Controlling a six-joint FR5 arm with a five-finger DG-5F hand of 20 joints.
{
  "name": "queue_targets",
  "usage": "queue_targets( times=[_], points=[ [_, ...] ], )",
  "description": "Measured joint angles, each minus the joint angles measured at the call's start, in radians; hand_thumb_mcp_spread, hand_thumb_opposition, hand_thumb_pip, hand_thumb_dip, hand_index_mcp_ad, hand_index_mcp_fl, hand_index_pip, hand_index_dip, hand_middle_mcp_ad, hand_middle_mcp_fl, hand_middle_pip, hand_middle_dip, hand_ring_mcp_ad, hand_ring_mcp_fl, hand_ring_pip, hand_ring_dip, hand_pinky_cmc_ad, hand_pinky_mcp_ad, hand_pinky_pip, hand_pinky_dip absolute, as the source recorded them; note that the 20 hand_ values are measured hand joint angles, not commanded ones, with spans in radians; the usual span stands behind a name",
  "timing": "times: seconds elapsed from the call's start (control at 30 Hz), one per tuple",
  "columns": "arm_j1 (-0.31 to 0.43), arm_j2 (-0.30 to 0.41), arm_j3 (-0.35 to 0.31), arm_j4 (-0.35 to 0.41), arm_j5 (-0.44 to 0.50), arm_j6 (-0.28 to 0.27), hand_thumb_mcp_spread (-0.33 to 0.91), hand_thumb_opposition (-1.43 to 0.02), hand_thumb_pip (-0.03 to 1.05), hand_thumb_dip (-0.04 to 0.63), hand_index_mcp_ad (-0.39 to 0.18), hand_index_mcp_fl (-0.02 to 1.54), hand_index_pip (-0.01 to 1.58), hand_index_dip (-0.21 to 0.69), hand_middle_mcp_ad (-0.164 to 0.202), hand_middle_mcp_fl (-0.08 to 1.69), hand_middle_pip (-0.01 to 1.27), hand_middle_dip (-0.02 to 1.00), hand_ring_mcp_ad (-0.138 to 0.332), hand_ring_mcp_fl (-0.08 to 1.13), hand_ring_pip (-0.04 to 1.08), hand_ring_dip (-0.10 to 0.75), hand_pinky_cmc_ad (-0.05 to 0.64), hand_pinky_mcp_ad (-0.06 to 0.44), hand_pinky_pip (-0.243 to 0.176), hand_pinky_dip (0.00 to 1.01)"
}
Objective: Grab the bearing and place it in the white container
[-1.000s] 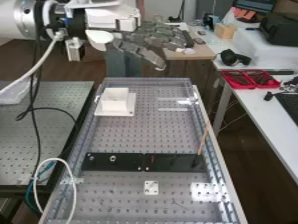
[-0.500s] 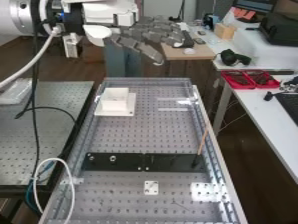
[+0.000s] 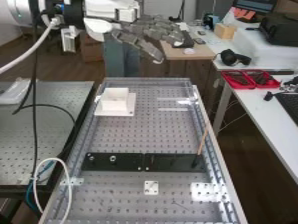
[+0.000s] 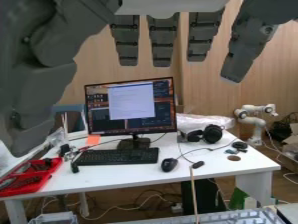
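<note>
The hand (image 3: 149, 34) is held high over the bench, well above the white container, its fingers stretched out and nothing between them. Straight, spread fingers and the thumb of the hand (image 4: 163, 42) hang down in the wrist view. The white container (image 3: 116, 104), a square box on a flat base, sits upright near the bench's far left. On the black bar (image 3: 173, 162) stand the smaller nut (image 3: 91, 158) and, beside it, the larger nut (image 3: 113, 158). The container's inside cannot be made out.
A thin wooden stick (image 3: 203, 141) rises from the bar's right end. A white plate (image 3: 151, 188) lies nearer on the perforated bench (image 3: 133, 202). To the right, a white desk (image 3: 256, 107) carries red trays (image 3: 238, 80); a monitor (image 4: 131, 106) stands in the wrist view.
The arm and hand have shifted slightly up and to the left in the high view, their fingers still extended. Container, bar and both nuts have kept their places.
</note>
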Motion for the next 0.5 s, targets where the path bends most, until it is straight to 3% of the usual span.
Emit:
queue_targets(
  times=[0.5],
  points=[
    [0.000,-0.002,0.012,0.010,-0.003,-0.009,0.22,-0.71,0.43,0.094,-0.075,0.09,0.12,0.148,0.075,0.03,0.14,0.17,0.169,0.00,0.09,0.086,0.443,0.340,-0.105,0.40]
  ],
)
